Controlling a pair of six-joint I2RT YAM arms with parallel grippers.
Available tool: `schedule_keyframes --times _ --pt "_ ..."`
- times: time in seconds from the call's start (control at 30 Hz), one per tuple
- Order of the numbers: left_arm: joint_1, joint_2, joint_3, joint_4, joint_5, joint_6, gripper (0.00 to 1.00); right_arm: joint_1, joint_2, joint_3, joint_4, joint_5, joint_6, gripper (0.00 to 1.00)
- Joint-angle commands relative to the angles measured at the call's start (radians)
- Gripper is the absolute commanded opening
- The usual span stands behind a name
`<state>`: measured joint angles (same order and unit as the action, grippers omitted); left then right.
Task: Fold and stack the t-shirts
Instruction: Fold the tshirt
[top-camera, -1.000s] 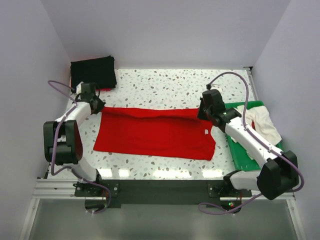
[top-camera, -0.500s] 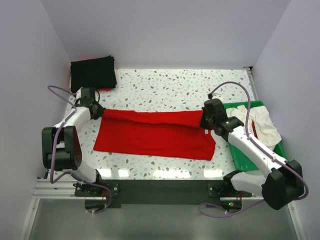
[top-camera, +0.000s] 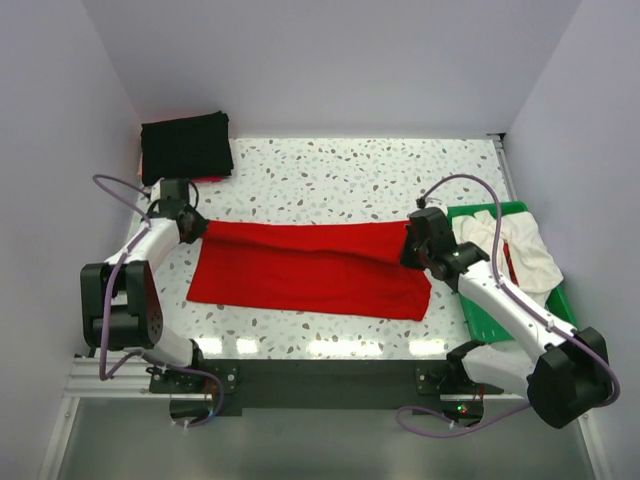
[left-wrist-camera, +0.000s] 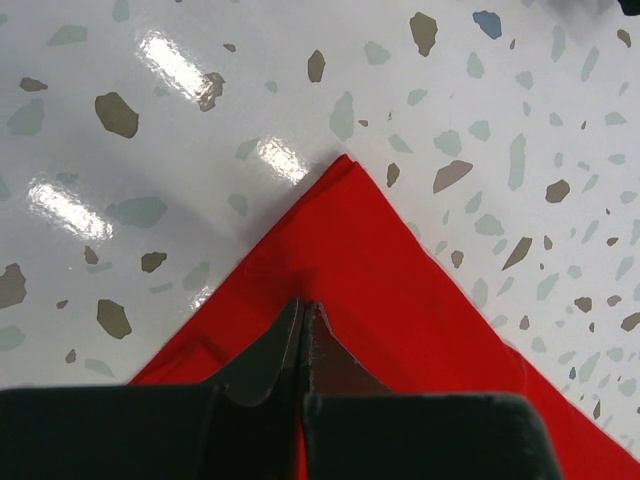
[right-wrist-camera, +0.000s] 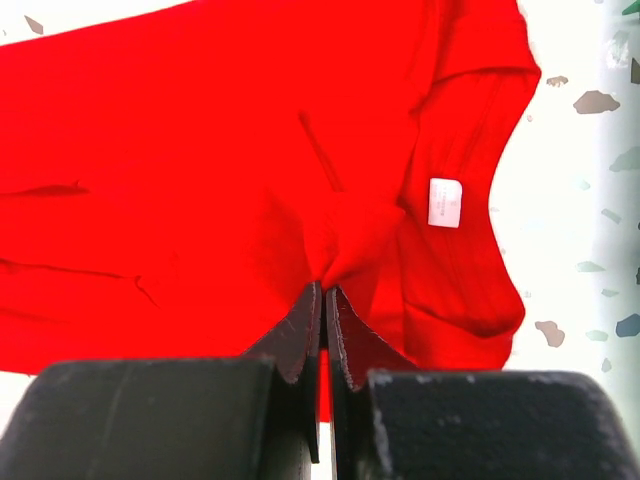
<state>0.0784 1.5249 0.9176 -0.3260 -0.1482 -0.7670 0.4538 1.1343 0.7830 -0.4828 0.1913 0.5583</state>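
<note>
The red t-shirt lies spread across the middle of the table, its far long edge folded over toward me. My left gripper is shut on the shirt's far left corner; the left wrist view shows the closed gripper pinching red cloth. My right gripper is shut on the far right edge; in the right wrist view the gripper bunches red cloth beside the white neck label. A folded black t-shirt sits at the back left. A whitish t-shirt lies crumpled on the right.
A green tray at the right edge holds the whitish shirt, and my right arm reaches across it. The speckled white table is walled at the back and on both sides. A little red cloth peeks from under the black shirt.
Both grippers have drawn toward the near edge with the red shirt's far edge, laying it over the rest. The right gripper travelled further than the left.
</note>
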Motion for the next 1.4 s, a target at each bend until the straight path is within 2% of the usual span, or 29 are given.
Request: schedule_keyframes --times 0.0,0.5,0.57,0.6,0.63,0.7,0.73,0.87,1.0,1.17,1.37 --pt "0.012 -0.058 -0.005 -0.018 -0.037 -0.017 0.00 0.005 -0.036 0.016 -0.010 0.004 0.008 0.00" --pt "0.014 -0.111 -0.117 -0.007 -0.051 -0.041 0.00 0.006 -0.010 -0.053 0.038 -0.065 0.015 0.00" --pt "0.015 -0.127 -0.123 -0.007 -0.044 -0.038 0.12 0.006 -0.008 -0.054 0.035 -0.076 0.009 0.08" --pt "0.017 -0.137 -0.126 -0.005 -0.042 -0.038 0.23 0.006 -0.011 -0.051 0.032 -0.076 0.006 0.14" --pt "0.018 -0.146 -0.126 -0.004 -0.039 -0.035 0.29 0.006 -0.018 -0.050 0.027 -0.076 0.006 0.27" --pt "0.020 -0.170 -0.125 0.002 -0.033 -0.031 0.40 0.006 -0.027 -0.033 0.010 -0.072 -0.003 0.37" --pt "0.018 -0.177 -0.120 0.002 -0.028 -0.026 0.41 0.006 -0.037 -0.027 0.003 -0.067 -0.008 0.45" --pt "0.018 -0.195 -0.088 0.019 -0.001 -0.008 0.42 0.006 -0.038 0.004 -0.004 -0.046 -0.021 0.53" --pt "0.006 -0.169 -0.068 0.053 0.064 0.018 0.40 0.003 0.054 0.065 0.022 -0.021 -0.034 0.54" --pt "-0.032 -0.121 -0.054 0.056 0.070 0.041 0.38 0.005 0.231 0.143 0.098 -0.010 -0.060 0.54" --pt "-0.043 -0.103 -0.115 0.076 0.093 0.018 0.37 0.005 0.386 0.220 0.148 0.039 -0.070 0.54"
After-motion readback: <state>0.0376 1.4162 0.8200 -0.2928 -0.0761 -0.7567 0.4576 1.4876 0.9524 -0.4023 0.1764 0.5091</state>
